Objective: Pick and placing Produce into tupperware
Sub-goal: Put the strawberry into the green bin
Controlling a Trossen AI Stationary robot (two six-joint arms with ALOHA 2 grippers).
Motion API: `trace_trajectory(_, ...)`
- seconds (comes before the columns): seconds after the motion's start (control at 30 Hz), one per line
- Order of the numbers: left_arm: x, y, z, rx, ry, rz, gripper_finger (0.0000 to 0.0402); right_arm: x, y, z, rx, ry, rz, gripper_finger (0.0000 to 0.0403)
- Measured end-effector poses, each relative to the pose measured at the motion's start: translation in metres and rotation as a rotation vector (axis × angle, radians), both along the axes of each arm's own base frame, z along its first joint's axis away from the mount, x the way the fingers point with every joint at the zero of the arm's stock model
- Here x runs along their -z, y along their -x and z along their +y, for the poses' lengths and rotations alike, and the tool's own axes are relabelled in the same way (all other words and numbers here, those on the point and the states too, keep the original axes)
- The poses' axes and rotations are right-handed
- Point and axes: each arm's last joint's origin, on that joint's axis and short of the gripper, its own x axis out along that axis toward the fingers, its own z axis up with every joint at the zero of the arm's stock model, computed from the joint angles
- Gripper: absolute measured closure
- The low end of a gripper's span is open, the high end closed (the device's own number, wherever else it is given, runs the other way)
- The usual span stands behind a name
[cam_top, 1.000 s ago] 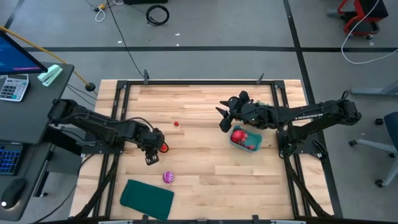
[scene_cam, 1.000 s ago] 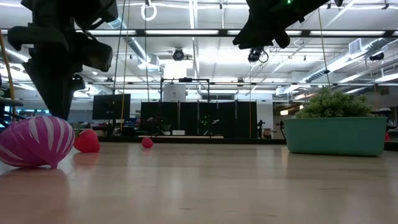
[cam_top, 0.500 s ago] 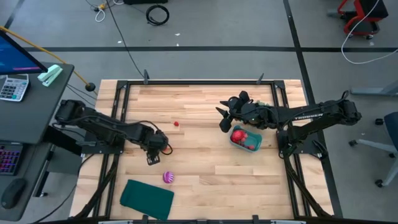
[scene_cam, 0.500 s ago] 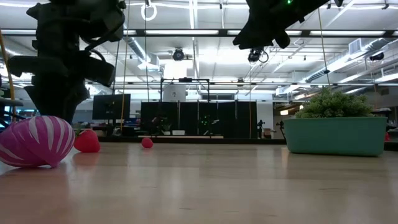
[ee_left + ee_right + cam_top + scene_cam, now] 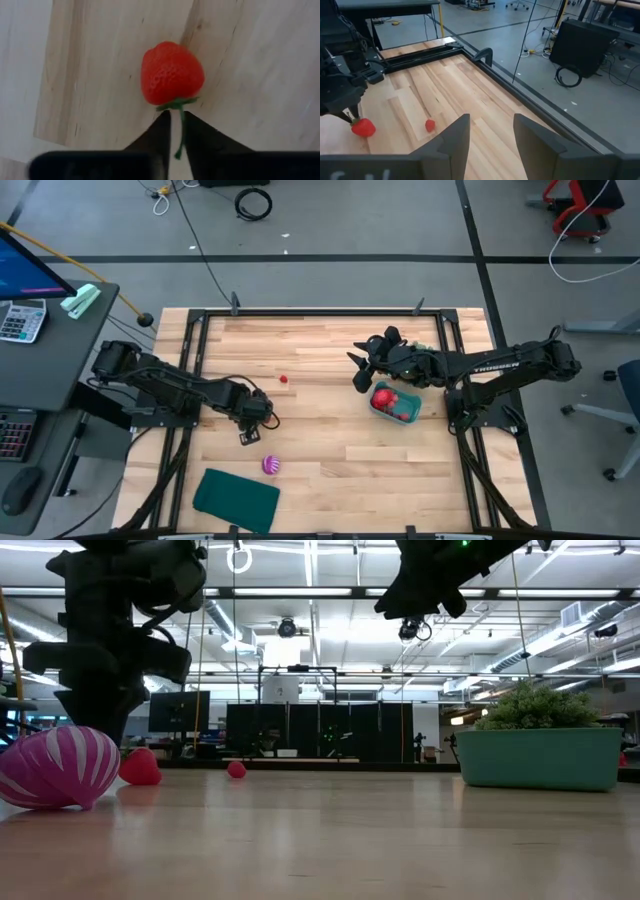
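Observation:
My left gripper (image 5: 176,131) points down at the table's left middle (image 5: 258,416), closing on a red strawberry (image 5: 172,72), which also shows in the low view (image 5: 140,767) and the right wrist view (image 5: 363,127). In the high view the gripper hides the fruit. A tiny red piece (image 5: 284,379) lies farther back. The purple-and-pink striped ball (image 5: 270,466) rests on the wood near the front. The small teal tub (image 5: 395,405) holds red fruits. My right gripper (image 5: 358,370) hovers open beside the tub's left side. My left gripper is closing its two fingertips around the strawberry's thin green stem (image 5: 180,127). The fingers come from above, pointing down. The fruit's body lies beyond the tips, and in the low view it sits at table level.
A flat dark teal sheet (image 5: 236,498) lies at the near left corner. A green bushy clump (image 5: 540,705) rises behind the tub's rim (image 5: 540,758) in the low view. Black frame rails (image 5: 300,313) border the table. Bare wood spans the middle between the arms.
My left gripper has shifted a little toward the table's right edge and turned over the strawberry, covering it in the high view. The strawberry, the ball and the small red piece have stayed in place.

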Motion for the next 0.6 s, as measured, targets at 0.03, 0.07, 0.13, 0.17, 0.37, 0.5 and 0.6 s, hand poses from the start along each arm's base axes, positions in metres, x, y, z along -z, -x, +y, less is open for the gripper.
trace_trajectory(0.03,0.0,0.0,0.0,0.0,0.0,-0.001,0.0368,0.0,0.0,0.0,0.0,0.0,0.0,0.0242)
trace_trajectory(0.07,0.0,0.0,0.0,0.0,0.0,-0.003,0.0384,0.0,0.0,0.0,0.0,0.001,0.0,0.0242)
trace_trajectory(0.13,0.0,-0.002,0.0,-0.001,0.001,-0.016,0.0393,0.0,0.0,0.0,-0.001,0.003,0.002,0.0242)
trace_trajectory(0.17,0.0,-0.002,0.0,-0.001,0.003,-0.025,0.0392,0.0,0.0,0.0,-0.002,0.006,0.004,0.0242)
trace_trajectory(0.37,-0.005,-0.018,-0.002,0.043,0.023,-0.193,0.0396,-0.007,0.005,0.0,-0.003,0.008,-0.023,0.0243)
trace_trajectory(0.5,-0.015,-0.038,-0.001,0.106,0.023,-0.413,0.0397,-0.017,0.013,0.003,-0.012,0.008,-0.064,0.0243)
trace_trajectory(0.6,-0.026,-0.053,0.005,0.138,0.001,-0.599,0.0398,-0.026,0.024,0.009,-0.053,-0.012,-0.089,0.0243)
